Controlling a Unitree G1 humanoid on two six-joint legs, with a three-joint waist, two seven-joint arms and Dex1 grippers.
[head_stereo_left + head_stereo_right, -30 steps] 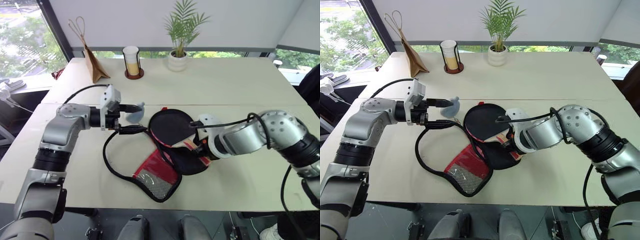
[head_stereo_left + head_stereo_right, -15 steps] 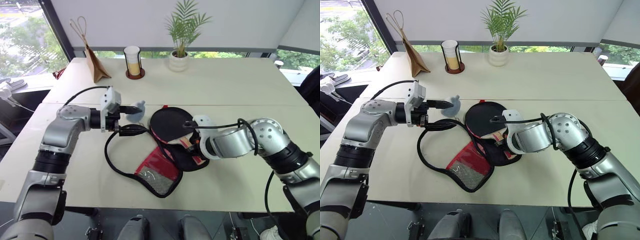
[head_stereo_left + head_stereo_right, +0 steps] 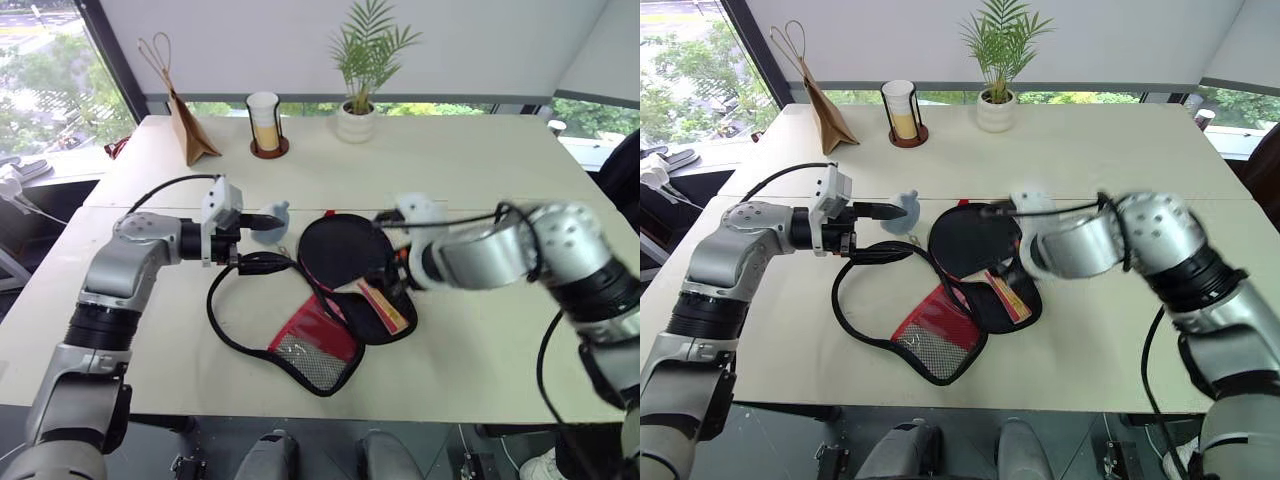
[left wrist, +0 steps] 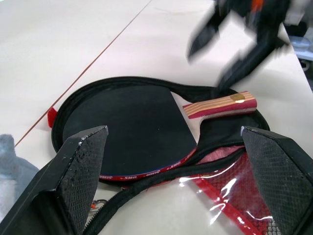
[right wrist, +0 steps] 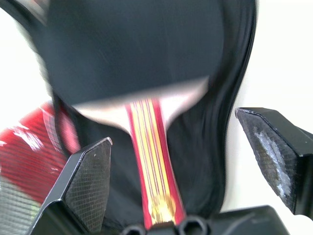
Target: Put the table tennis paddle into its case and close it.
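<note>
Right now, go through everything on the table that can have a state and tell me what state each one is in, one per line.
table tennis paddle: lying flat in the open case, released, handle exposed.
case: unzipped, red mesh flap folded open on the table.
left gripper: open, holding nothing.
right gripper: open, above the paddle handle, holding nothing.
cup: upright in its dark holder.
paper bag: standing.
potted plant: upright.

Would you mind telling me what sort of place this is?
Probably an office or meeting room: pale cream tables pushed together beside large windows onto trees, a small potted palm near the sill.
</note>
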